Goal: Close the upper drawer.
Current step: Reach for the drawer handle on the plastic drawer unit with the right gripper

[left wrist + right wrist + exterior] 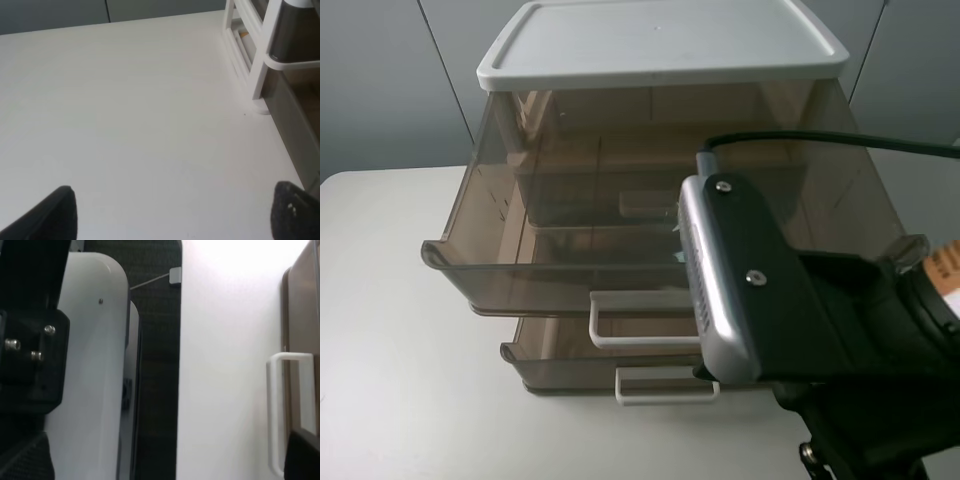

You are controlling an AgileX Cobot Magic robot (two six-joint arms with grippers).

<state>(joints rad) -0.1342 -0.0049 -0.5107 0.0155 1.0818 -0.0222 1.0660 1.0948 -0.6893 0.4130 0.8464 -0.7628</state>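
The upper drawer point(520, 270) is the deep smoky-brown one under the white lid point(660, 40). It is pulled far out, and its white loop handle point(640, 322) faces me. My right arm's wrist camera housing point(730, 280) hangs in front of the drawer's right half and hides the right gripper in the high view. In the right wrist view the right gripper point(160, 462) is open and empty, with one fingertip point(302, 455) close to a white loop handle point(292, 410) on a brown drawer front. I cannot tell which drawer. My left gripper point(175, 215) is open and empty over the bare table.
Two shallower brown drawers: one point(650, 205) sits back inside the unit, and the lowest one point(665, 385) sticks out a little below. The unit's white frame point(260, 50) is to the left gripper's side. The white table point(400, 350) extends left of the unit.
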